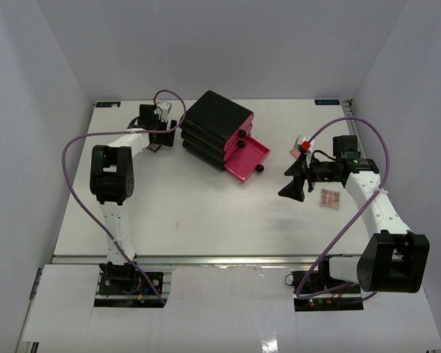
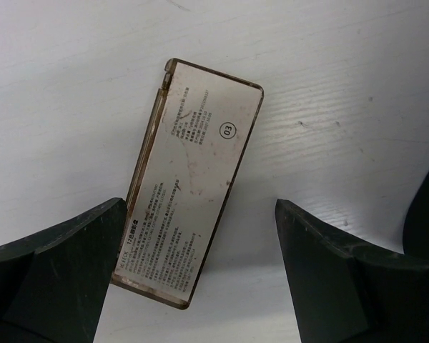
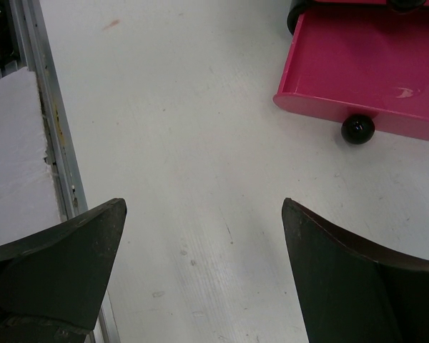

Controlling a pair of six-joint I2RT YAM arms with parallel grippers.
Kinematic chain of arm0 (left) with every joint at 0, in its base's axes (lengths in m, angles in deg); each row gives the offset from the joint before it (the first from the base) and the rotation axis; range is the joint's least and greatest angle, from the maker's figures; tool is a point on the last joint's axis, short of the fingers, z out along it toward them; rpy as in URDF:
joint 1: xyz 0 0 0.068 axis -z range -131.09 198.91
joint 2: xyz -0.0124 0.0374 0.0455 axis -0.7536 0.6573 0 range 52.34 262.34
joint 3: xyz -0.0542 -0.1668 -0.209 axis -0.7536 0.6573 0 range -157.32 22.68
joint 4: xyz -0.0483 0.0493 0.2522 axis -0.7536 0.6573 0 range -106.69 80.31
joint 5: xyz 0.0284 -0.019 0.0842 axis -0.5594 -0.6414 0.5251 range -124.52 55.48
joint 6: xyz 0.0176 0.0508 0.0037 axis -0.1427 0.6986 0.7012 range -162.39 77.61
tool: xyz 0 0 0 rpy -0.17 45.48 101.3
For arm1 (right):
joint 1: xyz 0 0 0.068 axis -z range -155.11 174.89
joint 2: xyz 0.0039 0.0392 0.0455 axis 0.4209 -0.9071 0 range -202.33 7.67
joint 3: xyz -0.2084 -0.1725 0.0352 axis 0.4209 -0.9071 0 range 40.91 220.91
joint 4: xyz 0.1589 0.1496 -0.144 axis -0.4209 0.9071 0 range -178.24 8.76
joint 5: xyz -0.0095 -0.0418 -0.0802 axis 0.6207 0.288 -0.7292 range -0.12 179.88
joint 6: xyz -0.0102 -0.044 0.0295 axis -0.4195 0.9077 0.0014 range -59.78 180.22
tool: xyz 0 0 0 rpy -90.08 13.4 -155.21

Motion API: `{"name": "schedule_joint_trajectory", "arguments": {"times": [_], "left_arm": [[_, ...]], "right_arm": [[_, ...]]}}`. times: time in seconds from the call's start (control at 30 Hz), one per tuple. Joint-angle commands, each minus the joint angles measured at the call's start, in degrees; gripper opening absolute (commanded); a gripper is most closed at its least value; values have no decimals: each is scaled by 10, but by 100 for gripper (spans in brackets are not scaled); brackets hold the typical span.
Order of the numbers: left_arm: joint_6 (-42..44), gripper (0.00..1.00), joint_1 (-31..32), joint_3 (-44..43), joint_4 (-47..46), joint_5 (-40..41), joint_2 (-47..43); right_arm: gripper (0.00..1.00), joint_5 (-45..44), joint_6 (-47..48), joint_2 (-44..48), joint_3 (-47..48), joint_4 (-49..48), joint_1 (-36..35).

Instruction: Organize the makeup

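A slim tan case point(image 2: 193, 179) lies flat on the white table, its printed label side up. My left gripper point(image 2: 199, 211) hangs open over its near end; the left finger point(image 2: 71, 257) overlaps the case's lower left corner and the right finger stands well clear. In the top view that gripper point(image 1: 156, 141) is at the back left, beside the black box, with the case point(image 1: 154, 148) under it. My right gripper point(image 1: 291, 181) is open over bare table with nothing between its fingers point(image 3: 343, 271). A flat pink palette point(image 1: 331, 197) lies just right of it.
The big black box point(image 1: 217, 125) stands at the back centre with its lowest pink drawer point(image 1: 248, 158) pulled out and empty point(image 3: 365, 71), black knob point(image 3: 358, 128) facing the right gripper. The table's metal front rail point(image 3: 50, 121) runs along the left of the right wrist view.
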Motion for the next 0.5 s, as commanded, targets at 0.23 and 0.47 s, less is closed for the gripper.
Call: {"name": "schedule_joint_trajectory", "arguments": {"times": [0.23,0.47], "left_arm": [[8,95,-19,-33,-3,-24,12],[12,95,-20,-27,-25,-19,-1]], "right_arm": [[96,14,11,2,-3,-13,2],[96,13,11,-4,-4,-15,2]]}}
